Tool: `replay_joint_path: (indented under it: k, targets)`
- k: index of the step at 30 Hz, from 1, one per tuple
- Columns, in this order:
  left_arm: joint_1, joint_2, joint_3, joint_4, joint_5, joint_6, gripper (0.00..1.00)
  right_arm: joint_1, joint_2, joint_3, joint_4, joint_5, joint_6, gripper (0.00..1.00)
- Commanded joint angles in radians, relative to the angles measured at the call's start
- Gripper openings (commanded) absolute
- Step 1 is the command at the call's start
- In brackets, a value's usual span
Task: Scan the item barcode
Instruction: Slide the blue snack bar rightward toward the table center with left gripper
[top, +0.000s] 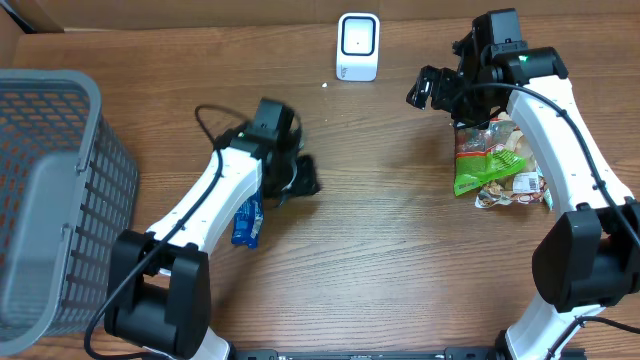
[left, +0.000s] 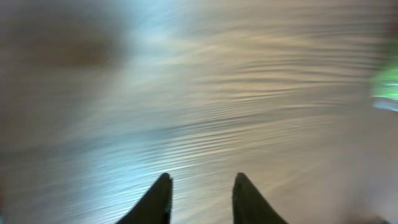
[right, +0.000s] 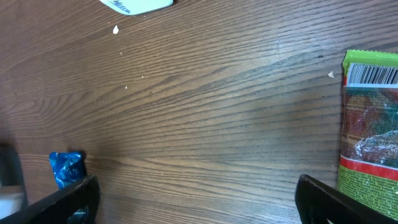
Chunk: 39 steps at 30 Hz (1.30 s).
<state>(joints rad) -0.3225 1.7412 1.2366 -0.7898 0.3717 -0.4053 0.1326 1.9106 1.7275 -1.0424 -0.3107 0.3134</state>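
Right jaws wide | green packet (right: 367, 130) barcode (right: 372, 74) shows: right wrist, not overhead

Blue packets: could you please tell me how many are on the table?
1. The blue packet lies close beside the left arm. More could be hidden in the wrapper pile at the right.

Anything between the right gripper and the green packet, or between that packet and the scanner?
Nothing but the gripper itself: the open right gripper hangs beside the green packet, and above the table between packet and scanner.
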Motion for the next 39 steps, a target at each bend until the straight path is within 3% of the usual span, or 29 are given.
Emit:
replay_joint_path:
  k: [1, 6, 8, 13, 18, 22, 25, 33, 39]
  targets:
    - [-0.031, -0.012, 0.149, -0.048, 0.087, 0.071, 0.38, 0.003, -0.001, 0.0, -0.006, -0.005, -0.006, 1.0]
    - [0.053, -0.012, 0.381, -0.328, -0.269, 0.031, 0.54, 0.03, 0.011, -0.007, -0.015, -0.005, -0.006, 1.0]
    - [0.085, -0.012, 0.416, -0.396, -0.338, 0.031, 0.61, 0.041, 0.018, -0.007, -0.014, -0.005, -0.006, 1.0]
    - [0.179, -0.008, 0.346, -0.526, -0.474, -0.024, 0.64, 0.08, 0.024, -0.007, -0.004, -0.004, -0.006, 1.0]
    - [0.226, -0.008, 0.159, -0.484, -0.541, -0.12, 0.6, 0.088, 0.024, -0.007, 0.0, -0.004, -0.007, 1.0]
    - [0.24, -0.008, -0.003, -0.343, -0.538, -0.123, 0.51, 0.088, 0.024, -0.007, 0.007, -0.004, -0.007, 1.0]
    - [0.237, -0.008, -0.112, -0.219, -0.525, -0.124, 0.51, 0.088, 0.024, -0.007, 0.008, -0.004, -0.007, 1.0]
    - [0.222, -0.008, -0.219, -0.022, -0.277, -0.1, 0.51, 0.088, 0.024, -0.007, 0.008, -0.004, -0.007, 1.0]
    - [0.146, -0.008, -0.218, 0.181, 0.425, 0.166, 0.54, 0.088, 0.024, -0.007, 0.004, -0.004, -0.007, 1.0]
